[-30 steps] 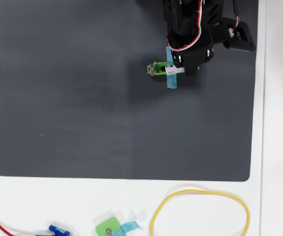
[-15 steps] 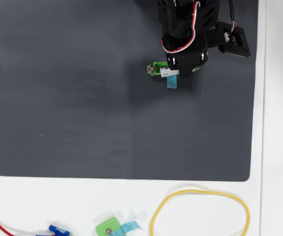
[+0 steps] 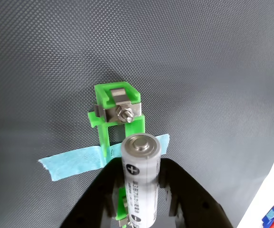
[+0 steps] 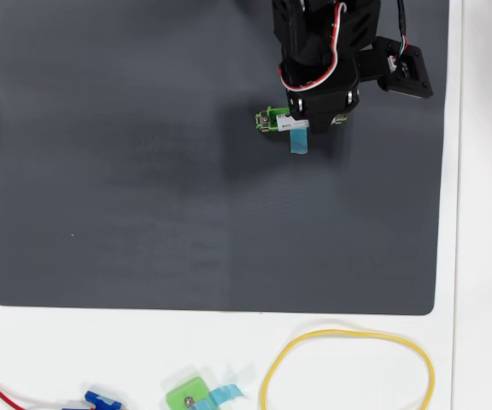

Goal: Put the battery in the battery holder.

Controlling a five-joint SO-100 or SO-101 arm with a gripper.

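In the wrist view, the black gripper (image 3: 141, 190) grasps the battery (image 3: 141, 178) between its fingers, flat end pointing away. Directly beneath lies the green battery holder (image 3: 115, 111), taped with blue tape (image 3: 75, 161) to a dark mat (image 4: 143, 171) on the table.

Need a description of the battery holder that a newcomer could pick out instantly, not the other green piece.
Start at the dark mat in the overhead view and go to its upper right, under the black arm. The battery holder is the narrow bright green frame there, with a blue tape strip across it. The squarish green piece lies off the mat, on the white table at the bottom.
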